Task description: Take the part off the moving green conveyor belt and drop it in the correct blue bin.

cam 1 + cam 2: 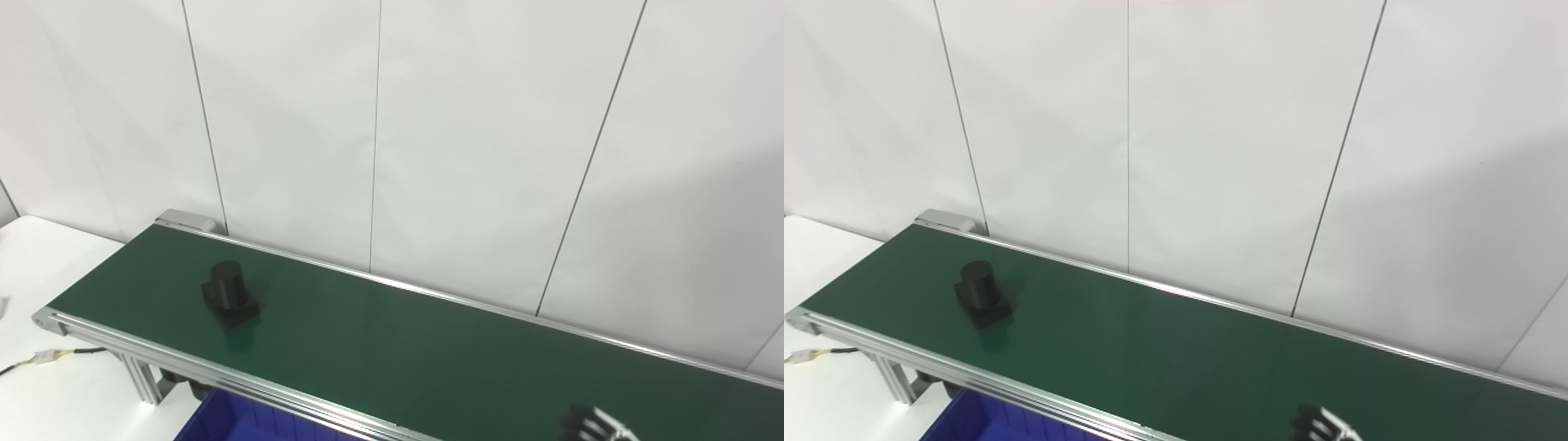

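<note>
On the belt, near its left end, the black part stands upright. Right robot hand barely in view, well apart; finger state indeterminable. Left hand unseen. Recommend intercepting with fingers spread, closing around the cylinder above its base.

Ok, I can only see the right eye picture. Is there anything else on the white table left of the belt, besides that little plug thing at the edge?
Observer: Yes. The left eye view shows the edge of a small pale grey thing on the white table. The picture's edge cuts it off, so I cannot tell what it is.
Operator: And where does the plug's wire go?
Observer: Past the white connector, thin wires run on to the left and out of the picture.
</note>
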